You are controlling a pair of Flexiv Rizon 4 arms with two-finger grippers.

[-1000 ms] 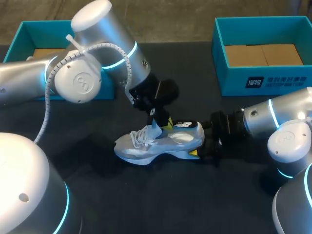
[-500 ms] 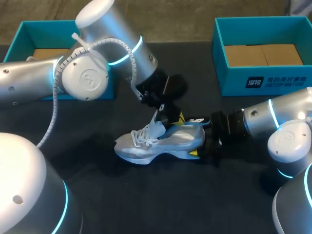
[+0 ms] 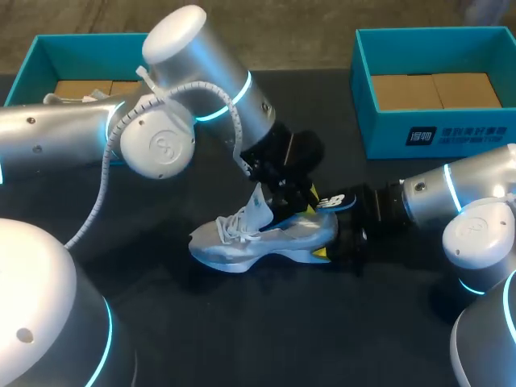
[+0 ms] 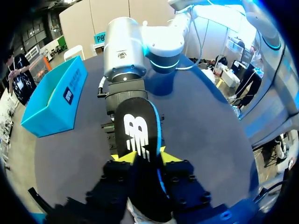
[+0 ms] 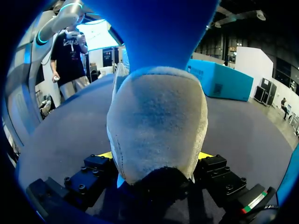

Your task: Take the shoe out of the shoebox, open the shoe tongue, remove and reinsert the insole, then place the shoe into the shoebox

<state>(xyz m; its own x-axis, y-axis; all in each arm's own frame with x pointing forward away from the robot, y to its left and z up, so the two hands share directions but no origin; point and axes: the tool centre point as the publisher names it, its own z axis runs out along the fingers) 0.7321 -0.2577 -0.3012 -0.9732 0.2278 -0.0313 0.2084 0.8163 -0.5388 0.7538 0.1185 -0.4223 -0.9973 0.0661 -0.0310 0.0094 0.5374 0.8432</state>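
Observation:
A white-and-grey shoe (image 3: 258, 238) lies on its sole on the dark table, toe to the left, tongue pulled up. Its black insole (image 3: 332, 200) with a blue underside sticks out over the heel. My left gripper (image 3: 294, 197) hangs above the shoe's opening. In the left wrist view the insole (image 4: 138, 135) lies between the parted yellow fingertips of that gripper (image 4: 145, 158), which is open. My right gripper (image 3: 343, 234) clasps the heel from behind. In the right wrist view its fingers press both sides of the heel (image 5: 156, 126), and the gripper (image 5: 156, 156) is shut on the shoe.
One teal shoebox (image 3: 435, 145) stands at the back right with brown card inside. Another teal box (image 3: 48, 48) sits at the back left, behind my left arm. Bare dark table lies in front of the shoe.
My left gripper has moved right toward the heel, drawing the insole out over it. Its fingers have come apart from a tight pinch. The right arm and the shoe stayed put.

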